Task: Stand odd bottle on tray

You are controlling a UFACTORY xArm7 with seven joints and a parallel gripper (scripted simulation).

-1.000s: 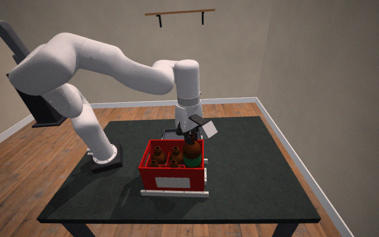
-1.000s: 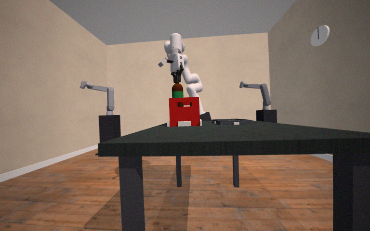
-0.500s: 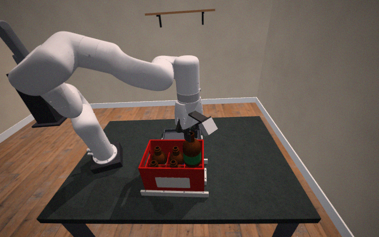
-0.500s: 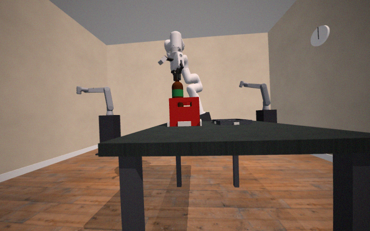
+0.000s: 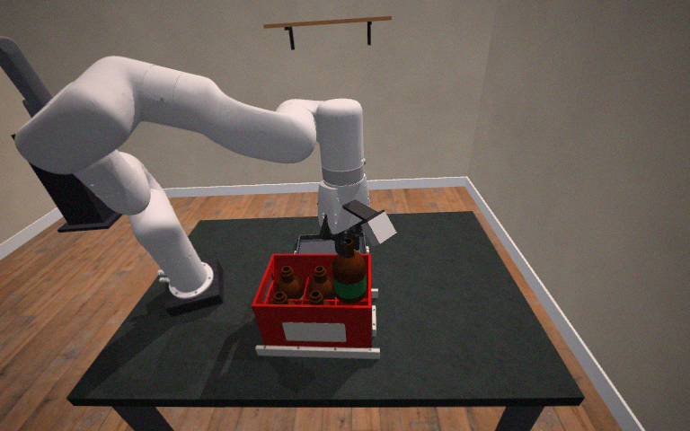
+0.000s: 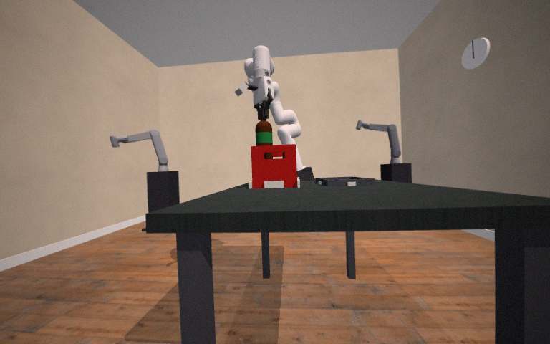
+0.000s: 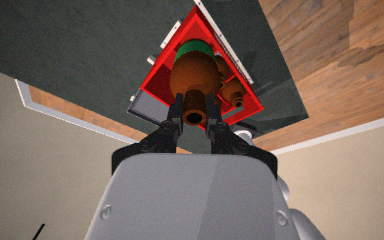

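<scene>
My gripper (image 5: 346,244) (image 6: 263,115) (image 7: 194,102) is shut on the neck of a brown bottle with a green label (image 5: 349,271) (image 6: 263,132) (image 7: 194,75). The bottle hangs upright, partly raised out of the red crate (image 5: 314,325) (image 6: 273,168) (image 7: 165,65); its lower end is hidden in the top view and is still below the rim in the exterior view. Four other brown bottles stand in the crate, two at the back (image 5: 288,284) (image 5: 320,283) and two at the front (image 5: 280,298) (image 5: 315,298). The grey tray (image 5: 299,244) (image 6: 322,182) (image 7: 137,111) lies behind the crate in the top view. Neck thickness differences cannot be judged.
White rails (image 5: 317,351) (image 6: 273,184) stand along the crate's foot. The crate wall lies between the bottles and the tray. The arm's base (image 5: 196,289) stands left of the crate. Two other grey arms (image 6: 156,150) (image 6: 391,142) stand on pedestals beyond the table.
</scene>
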